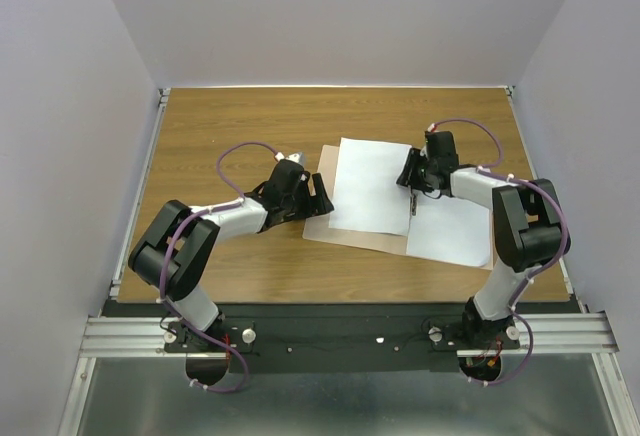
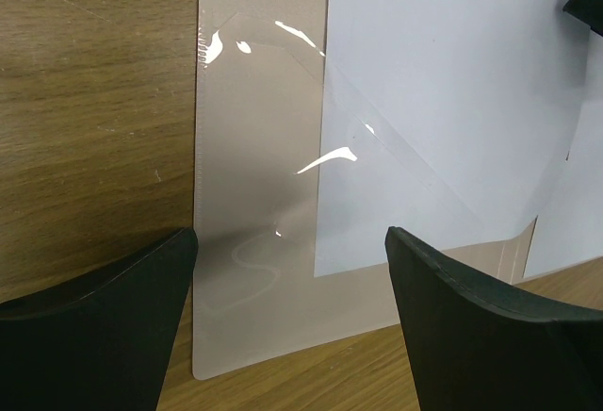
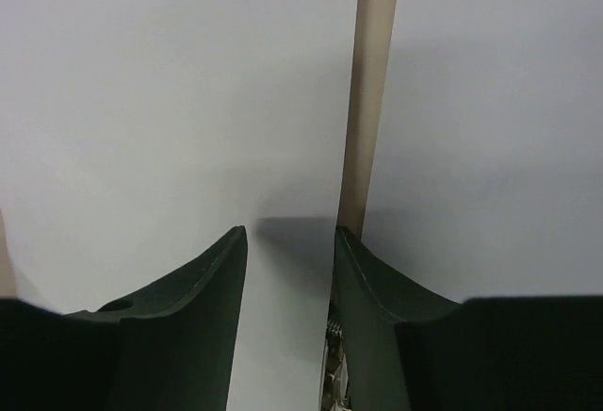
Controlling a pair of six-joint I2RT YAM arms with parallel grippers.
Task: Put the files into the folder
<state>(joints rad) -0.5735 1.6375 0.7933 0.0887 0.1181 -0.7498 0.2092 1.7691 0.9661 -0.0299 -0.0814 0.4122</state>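
The tan folder (image 1: pixel 318 231) lies open and flat at the table's middle. Two white files rest on it: one on the left half (image 1: pixel 365 186), one on the right half (image 1: pixel 450 228), within its right edge. My left gripper (image 1: pixel 318 196) is open at the folder's left edge. In the left wrist view the folder (image 2: pixel 254 147) with a glossy clear flap and the left file (image 2: pixel 452 81) lie ahead of the gripper (image 2: pixel 292 336). My right gripper (image 1: pixel 410 184) is open, its jaws straddling the left file's (image 3: pixel 170 100) right edge (image 3: pixel 290 241), above the metal clip (image 3: pixel 334 359).
The wooden table (image 1: pixel 230 126) is walled by pale panels on three sides. A strip of folder (image 3: pixel 363 100) shows between the two files, with the right file (image 3: pixel 490 128) beside it. The arm bases sit on a metal rail (image 1: pixel 330 336) at the near edge.
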